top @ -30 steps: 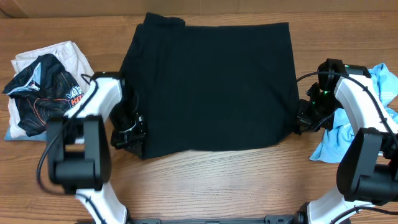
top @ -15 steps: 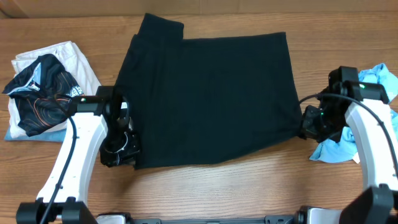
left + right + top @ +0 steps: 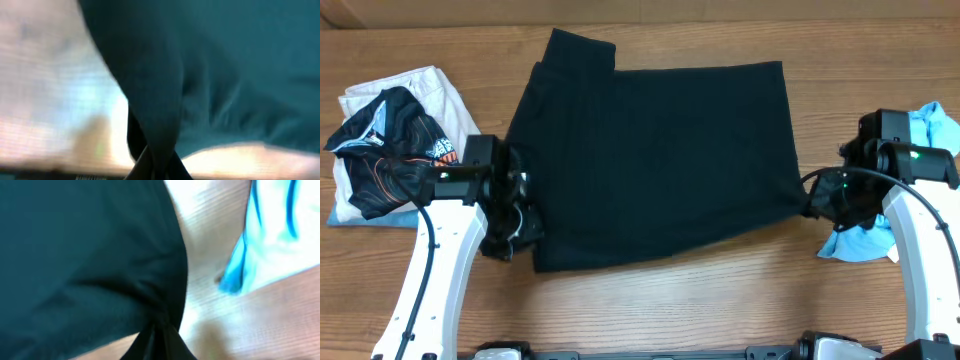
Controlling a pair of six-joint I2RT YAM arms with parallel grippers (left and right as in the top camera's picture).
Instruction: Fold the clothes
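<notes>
Overhead evenly lit, sharp; wrist views blurred.

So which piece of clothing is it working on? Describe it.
In the middle of the wooden table lies a flat black cloth, its near corners pinched by the left gripper and right gripper. Unlike the crumpled printed pile on one side and the light blue heap on the other, it is plain and spread out.
</notes>
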